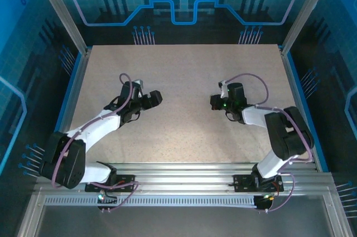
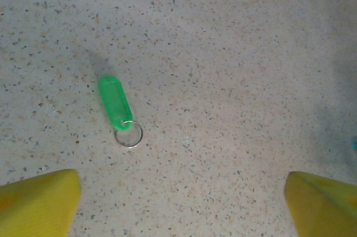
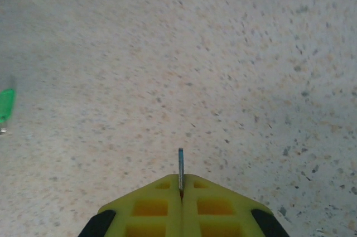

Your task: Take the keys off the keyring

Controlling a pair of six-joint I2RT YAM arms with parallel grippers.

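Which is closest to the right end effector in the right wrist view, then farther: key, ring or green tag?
1. Key, pinched in the right end effector.
2. Ring, far left edge, barely showing.
3. Green tag, far left, just beyond the ring.

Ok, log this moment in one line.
left end effector: open, apart from green plastic tag with metal ring lying on speckled table | right end effector: shut on thin flat blue-grey key
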